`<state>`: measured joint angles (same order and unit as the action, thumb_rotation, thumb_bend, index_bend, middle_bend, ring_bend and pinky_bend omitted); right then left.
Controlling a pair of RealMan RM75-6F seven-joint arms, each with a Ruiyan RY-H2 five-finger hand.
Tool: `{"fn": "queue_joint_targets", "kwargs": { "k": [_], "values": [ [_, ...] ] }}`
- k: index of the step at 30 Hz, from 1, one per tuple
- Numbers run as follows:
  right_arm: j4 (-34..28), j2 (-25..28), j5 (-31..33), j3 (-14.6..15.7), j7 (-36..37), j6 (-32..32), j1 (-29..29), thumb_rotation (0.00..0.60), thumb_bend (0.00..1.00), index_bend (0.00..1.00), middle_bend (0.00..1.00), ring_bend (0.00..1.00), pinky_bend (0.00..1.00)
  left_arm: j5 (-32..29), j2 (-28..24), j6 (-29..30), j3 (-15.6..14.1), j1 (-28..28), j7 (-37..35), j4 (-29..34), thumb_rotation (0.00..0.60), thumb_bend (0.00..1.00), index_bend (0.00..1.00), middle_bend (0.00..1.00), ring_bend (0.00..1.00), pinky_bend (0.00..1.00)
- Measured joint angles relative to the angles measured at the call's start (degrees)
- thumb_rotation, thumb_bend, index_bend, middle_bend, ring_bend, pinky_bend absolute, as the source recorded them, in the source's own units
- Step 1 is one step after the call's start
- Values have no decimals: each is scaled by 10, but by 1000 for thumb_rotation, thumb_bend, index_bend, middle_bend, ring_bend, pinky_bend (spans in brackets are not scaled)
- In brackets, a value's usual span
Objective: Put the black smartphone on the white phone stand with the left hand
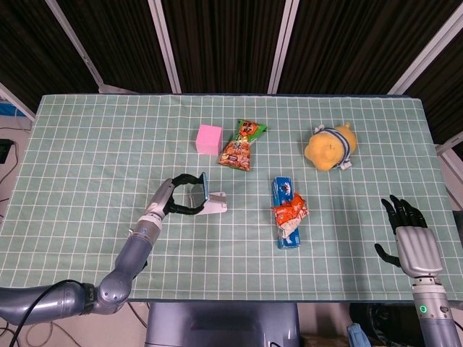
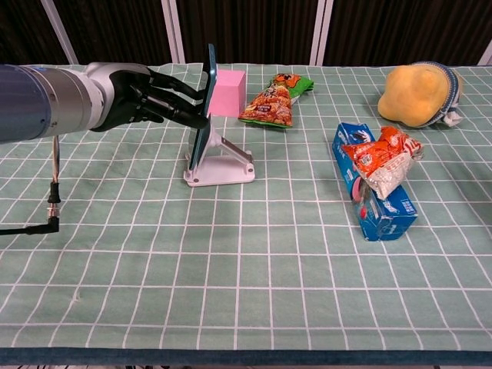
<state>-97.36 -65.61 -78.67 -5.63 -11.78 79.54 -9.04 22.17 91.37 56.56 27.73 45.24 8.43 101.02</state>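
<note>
Left of centre in the chest view, we see our left hand (image 2: pixel 146 96) gripping the black smartphone (image 2: pixel 204 108), fingers (image 2: pixel 181 108) behind it and the phone nearly upright, its lower edge at the white phone stand (image 2: pixel 223 165); whether it is fully seated we cannot tell. Our right hand (image 1: pixel 409 228) lies at the lower right of the head view, fingers spread and empty. A pink cube (image 1: pixel 210 139) and a snack bag (image 1: pixel 242 144) sit behind the stand.

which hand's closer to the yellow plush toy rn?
Right. The right hand hovers open near the table's front right edge, below and right of the yellow plush toy. The left hand is far across the table, holding the black smartphone at the white phone stand.
</note>
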Motion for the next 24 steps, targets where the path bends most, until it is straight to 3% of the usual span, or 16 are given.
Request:
{"fn": "queue_joint_targets", "kwargs": {
  "k": [24],
  "values": [
    [0,0,1,0,-2,0,0,600,371,3,0,0,140,-28,-11,-51,-13,19,-44,-43,600,485,586,635,143,0]
  ]
}}
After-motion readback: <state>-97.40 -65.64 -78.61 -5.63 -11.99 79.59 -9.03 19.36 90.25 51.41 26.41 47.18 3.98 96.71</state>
